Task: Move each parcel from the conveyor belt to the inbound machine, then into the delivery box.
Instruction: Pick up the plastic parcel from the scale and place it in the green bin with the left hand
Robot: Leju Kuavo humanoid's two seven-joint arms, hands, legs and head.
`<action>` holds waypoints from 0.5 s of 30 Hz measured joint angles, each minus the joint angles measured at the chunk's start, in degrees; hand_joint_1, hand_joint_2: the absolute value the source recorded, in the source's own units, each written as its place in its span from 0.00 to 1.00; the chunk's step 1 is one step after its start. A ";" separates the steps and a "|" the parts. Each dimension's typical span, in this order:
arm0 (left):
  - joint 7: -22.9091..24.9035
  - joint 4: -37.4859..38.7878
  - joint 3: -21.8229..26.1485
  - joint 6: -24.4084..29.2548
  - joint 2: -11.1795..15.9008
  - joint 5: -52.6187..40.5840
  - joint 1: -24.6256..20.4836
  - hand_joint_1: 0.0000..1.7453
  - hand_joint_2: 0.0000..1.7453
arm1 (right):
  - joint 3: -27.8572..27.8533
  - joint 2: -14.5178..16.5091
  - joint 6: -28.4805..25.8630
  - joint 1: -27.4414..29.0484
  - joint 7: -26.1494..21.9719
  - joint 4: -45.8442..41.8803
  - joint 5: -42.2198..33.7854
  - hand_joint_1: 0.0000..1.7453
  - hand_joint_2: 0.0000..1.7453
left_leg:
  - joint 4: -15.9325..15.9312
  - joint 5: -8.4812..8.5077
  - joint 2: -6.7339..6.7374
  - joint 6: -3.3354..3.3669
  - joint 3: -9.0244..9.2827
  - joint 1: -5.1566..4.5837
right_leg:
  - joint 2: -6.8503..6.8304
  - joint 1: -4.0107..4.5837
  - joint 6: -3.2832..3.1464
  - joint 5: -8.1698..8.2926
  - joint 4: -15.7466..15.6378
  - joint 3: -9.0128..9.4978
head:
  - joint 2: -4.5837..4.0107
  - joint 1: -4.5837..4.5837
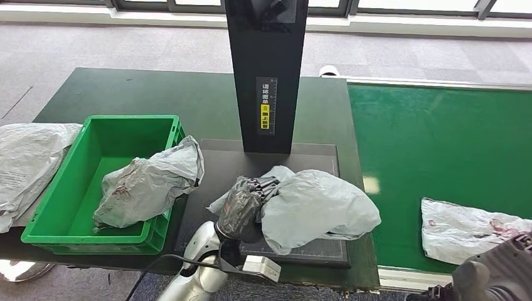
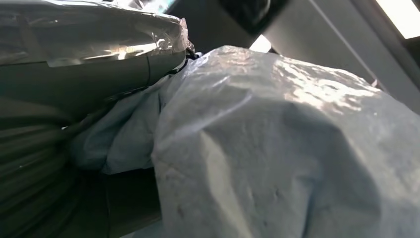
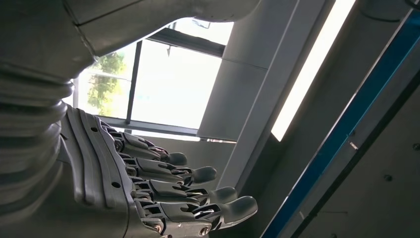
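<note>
A crumpled grey parcel is held above the dark scan plate of the inbound machine, in front of its black column. My left hand grips the parcel's left edge, fingers over a fold of the bag. In the left wrist view the parcel bulges right against my left hand. A second grey parcel lies in the green delivery box, draped over its right wall. A third parcel rests on the green conveyor belt. My right hand is open and holds nothing.
Another grey bag lies on the black table left of the box. My right arm is low at the front right, near the belt's front edge. The column stands close behind the plate.
</note>
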 joint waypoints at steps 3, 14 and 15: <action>0.98 -4.60 1.91 1.06 0.07 -1.00 0.92 1.00 1.00 | -0.07 0.01 0.00 0.34 0.00 -0.51 0.03 0.00 1.00 | 0.00 0.00 0.00 0.00 -0.02 0.00 | -0.01 0.00 0.00 -0.01 0.00 -0.01 | 0.01 0.00; 7.07 -16.41 19.59 -1.13 2.17 2.98 -1.95 1.00 1.00 | -0.17 -1.02 3.61 1.48 0.00 -1.71 -4.61 0.00 1.00 | -0.02 0.10 0.00 -0.11 -0.02 0.04 | 0.01 0.03 -0.02 0.01 0.06 -0.04 | 0.01 0.00; 8.11 -16.55 21.52 -1.22 2.56 3.87 -2.71 1.00 1.00 | -0.17 -1.42 3.95 1.48 0.00 -1.70 -5.21 0.00 1.00 | -0.02 0.10 0.00 -0.11 -0.02 0.04 | 0.01 0.03 -0.02 0.01 0.06 -0.04 | 0.01 0.00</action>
